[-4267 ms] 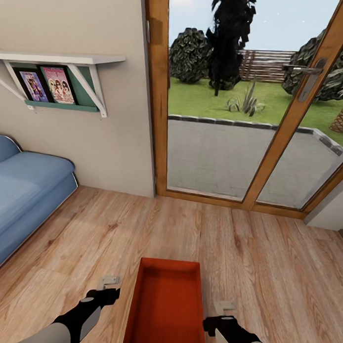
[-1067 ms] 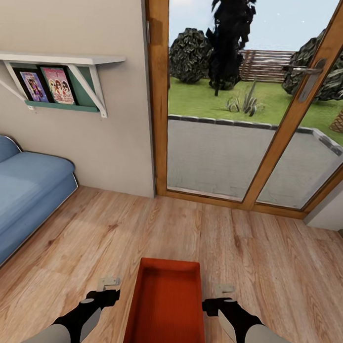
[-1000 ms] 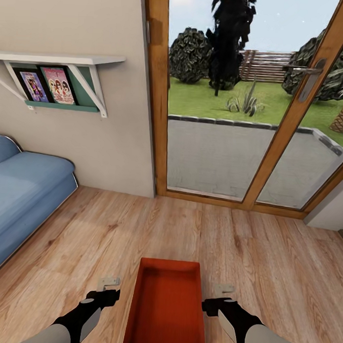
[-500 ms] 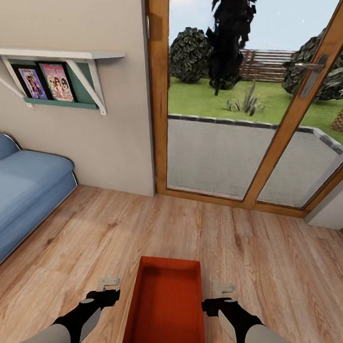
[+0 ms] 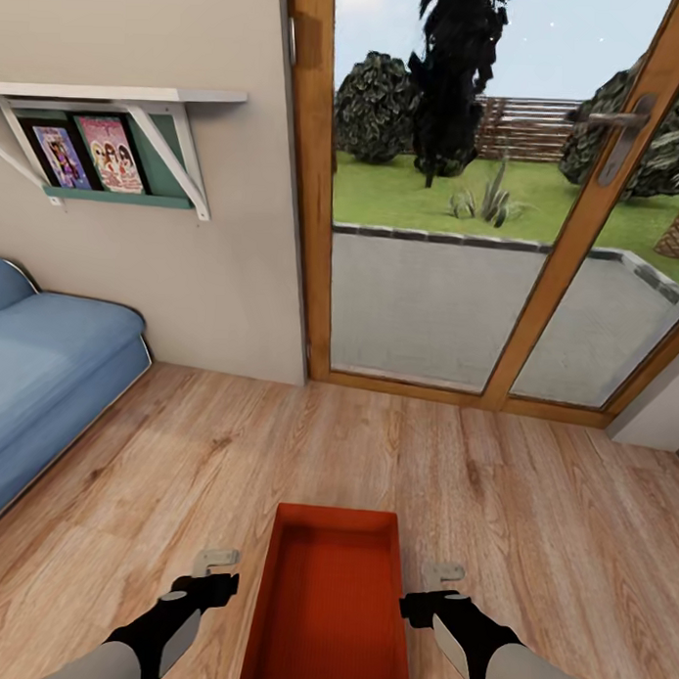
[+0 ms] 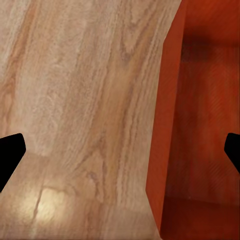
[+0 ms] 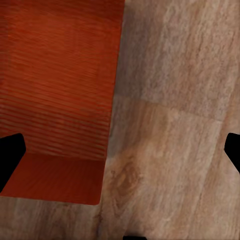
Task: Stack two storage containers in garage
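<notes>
Wood planks of the living room floor (image 5: 451, 500) run under my rig. My left fingers (image 5: 217, 561) are spread wide, straddling the left wall of the orange bin (image 5: 331, 594). My right fingers (image 5: 441, 574) are also spread, with the bin's right wall between them. Neither pair clamps it. Beyond sit a blue sofa (image 5: 45, 368), a wall shelf (image 5: 123, 95) and glass doors (image 5: 451, 236).

Ribbed matt plastic container (image 5: 330, 604), wood-plank floor (image 5: 530, 503)
</notes>
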